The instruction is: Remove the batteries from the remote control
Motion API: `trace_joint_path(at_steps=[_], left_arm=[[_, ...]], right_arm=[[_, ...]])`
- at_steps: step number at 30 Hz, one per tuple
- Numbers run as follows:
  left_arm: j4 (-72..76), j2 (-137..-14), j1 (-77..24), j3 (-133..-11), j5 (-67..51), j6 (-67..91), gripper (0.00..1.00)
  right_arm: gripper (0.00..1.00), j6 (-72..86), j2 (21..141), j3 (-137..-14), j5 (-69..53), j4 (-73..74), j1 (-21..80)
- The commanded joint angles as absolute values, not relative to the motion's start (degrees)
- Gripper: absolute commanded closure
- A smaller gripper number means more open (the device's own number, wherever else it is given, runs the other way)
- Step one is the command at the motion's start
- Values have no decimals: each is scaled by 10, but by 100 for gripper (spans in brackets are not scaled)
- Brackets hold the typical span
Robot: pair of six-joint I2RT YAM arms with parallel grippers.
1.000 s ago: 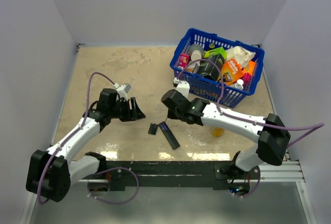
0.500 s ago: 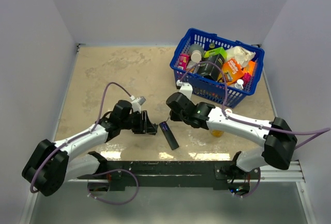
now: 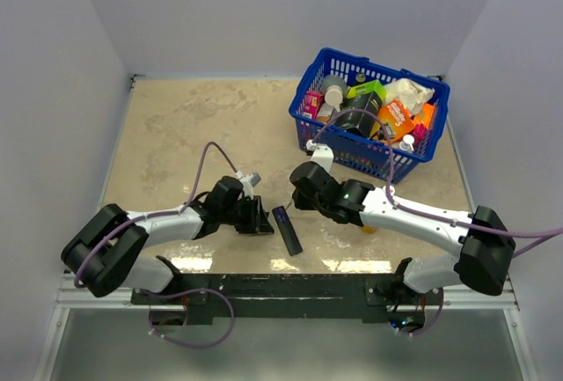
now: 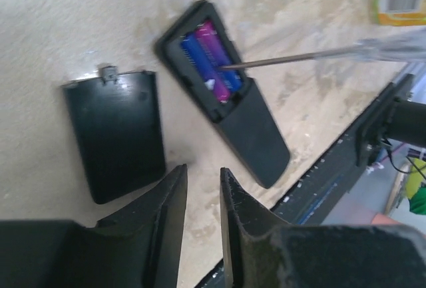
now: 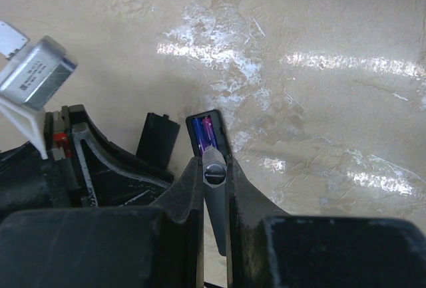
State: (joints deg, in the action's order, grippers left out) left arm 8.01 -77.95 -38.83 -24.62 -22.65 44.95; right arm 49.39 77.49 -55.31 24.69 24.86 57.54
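The remote control lies on the desk, batteries in its recess. The right hand clamps a grey stick, tip seemingly at them for prying. The left hand, jaws narrowly apart and empty, hovers beside the remote's cover.

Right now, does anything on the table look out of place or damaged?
Nothing looks damaged. The remote control lies with its cover off, beside it; the batteries sit in its open recess, and the thin tool in the right gripper has its tip at them.
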Motion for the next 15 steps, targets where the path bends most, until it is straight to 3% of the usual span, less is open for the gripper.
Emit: trace_joint_path(at_steps=[1,15], left_arm=[[69,-802,-395,-279,-186,451,71],[-34,-824,-395,-316,-60,446,71]], right_arm=[[100,503,764,-552,244,243,577],[100,509,776,-547,222,214,578]])
